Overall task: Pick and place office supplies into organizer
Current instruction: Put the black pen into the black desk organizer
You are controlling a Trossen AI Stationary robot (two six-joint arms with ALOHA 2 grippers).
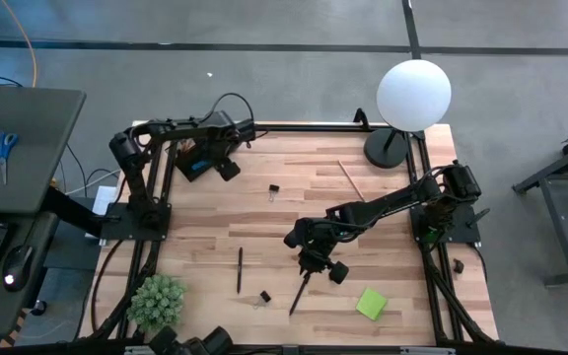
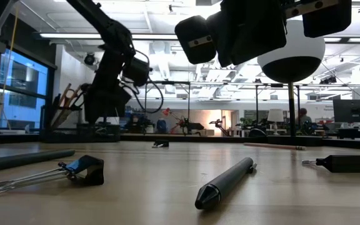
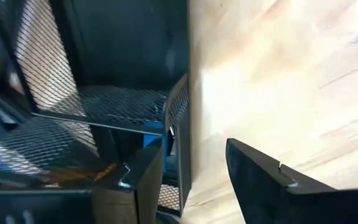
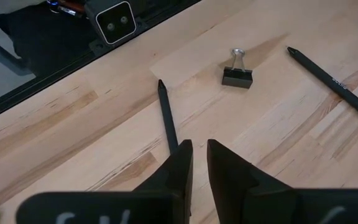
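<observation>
Black mesh organizer (image 3: 104,106) sits beside the parted left gripper (image 3: 194,180); right gripper (image 4: 199,163) hovers above a pen (image 4: 166,115).

A grey concrete floor (image 1: 264,25) surrounds the wooden table (image 1: 402,247). A dark grey desk (image 1: 18,138) stands to one side, a white globe lamp (image 1: 413,95) at a corner. Beyond lies an open office with ceiling strip lights (image 2: 74,35), large windows (image 2: 2,94) and what may be monitors (image 2: 353,110).
</observation>
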